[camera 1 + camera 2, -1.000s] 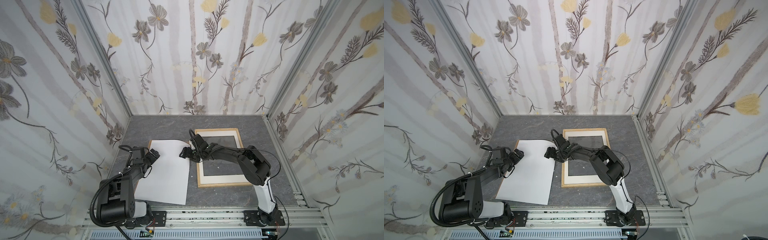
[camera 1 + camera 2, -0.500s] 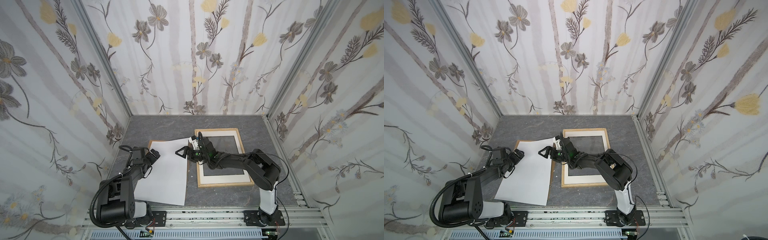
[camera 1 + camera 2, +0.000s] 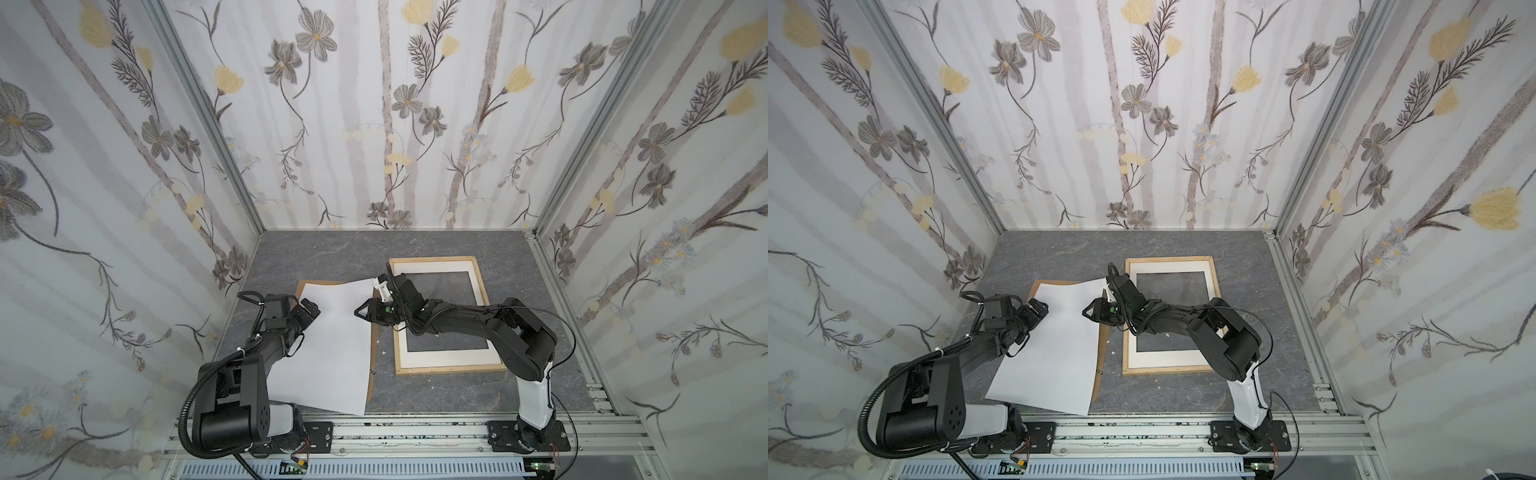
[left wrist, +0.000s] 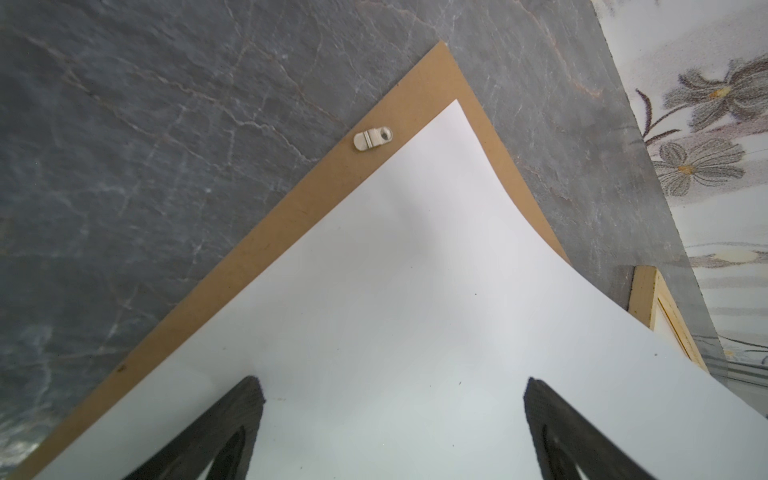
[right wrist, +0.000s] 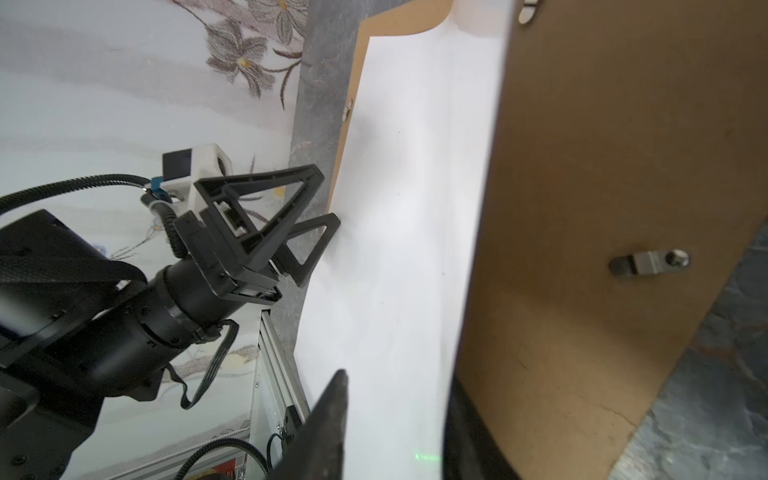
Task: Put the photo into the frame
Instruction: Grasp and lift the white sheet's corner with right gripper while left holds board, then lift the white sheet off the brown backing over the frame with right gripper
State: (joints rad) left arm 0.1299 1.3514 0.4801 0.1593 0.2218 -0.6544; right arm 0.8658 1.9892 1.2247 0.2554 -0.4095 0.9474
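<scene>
Photo [image 3: 332, 345] lies on backing board [image 4: 291, 203] beside the frame [image 3: 449, 369], left fingers [image 4: 232, 424] wide, right fingers [image 5: 328, 415] narrow astride its edge.

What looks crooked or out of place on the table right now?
The photo lies askew on the brown backing board, sticking out past its near end. Its far corner, by the right gripper, curls up off the board instead of lying flat.

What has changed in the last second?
The right gripper rose a little near the far corner of the photo, at its right edge, and its jaws narrowed around that edge; a firm grip is unclear. The left gripper, open, and the frame stayed.
</scene>
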